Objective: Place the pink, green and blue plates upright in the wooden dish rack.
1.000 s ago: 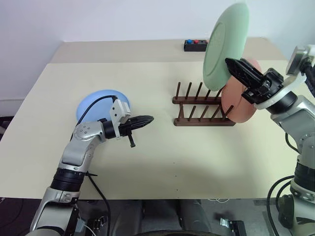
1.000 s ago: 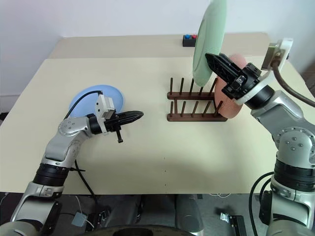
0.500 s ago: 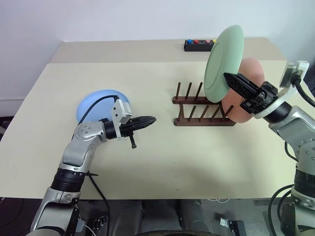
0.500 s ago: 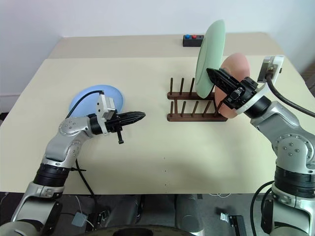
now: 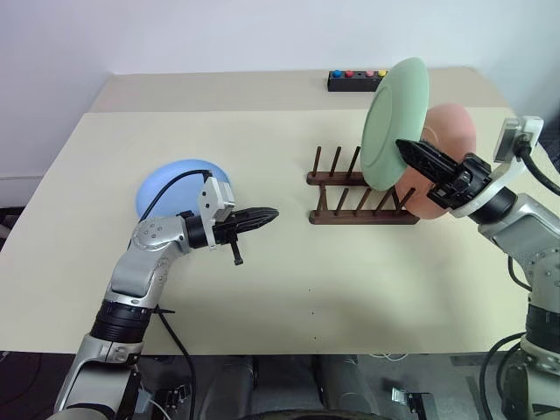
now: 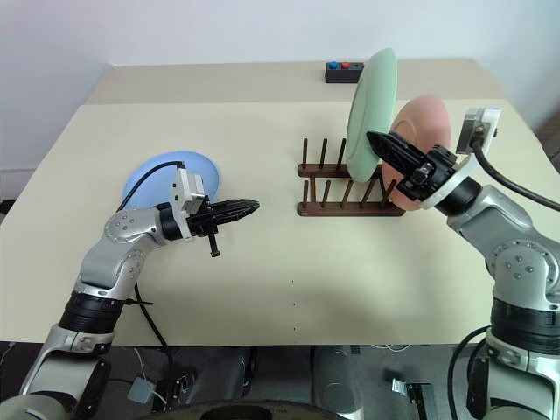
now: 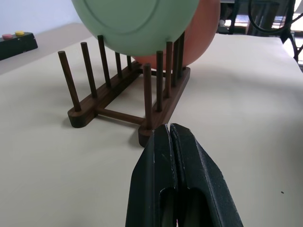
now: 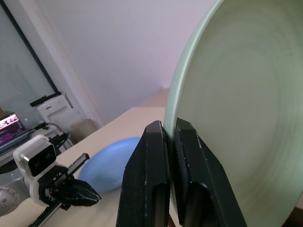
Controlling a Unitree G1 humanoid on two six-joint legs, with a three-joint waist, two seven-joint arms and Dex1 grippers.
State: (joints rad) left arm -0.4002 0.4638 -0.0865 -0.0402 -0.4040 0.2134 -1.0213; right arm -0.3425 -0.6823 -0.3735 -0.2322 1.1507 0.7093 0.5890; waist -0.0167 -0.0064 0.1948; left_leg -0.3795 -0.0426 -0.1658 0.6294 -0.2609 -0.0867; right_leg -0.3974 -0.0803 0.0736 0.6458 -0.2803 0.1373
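Plate 2 of 3 is going in: right gripper (image 5: 413,150) pinches the green plate (image 5: 394,122) upright over the wooden dish rack (image 5: 359,192), at the table's 2 o'clock. Next, lower it between pegs beside the pink plate (image 5: 446,162). Left gripper (image 5: 262,214) is closed, empty.

A beige bench (image 5: 289,289) is carrying a blue plate (image 5: 171,188) lying flat at its left, a dark wooden rack (image 5: 359,201) standing right of centre, and a black button box (image 5: 356,80) sitting at the far edge.

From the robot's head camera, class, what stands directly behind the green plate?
The pink plate stands in the wooden dish rack; the green plate covers its left part.
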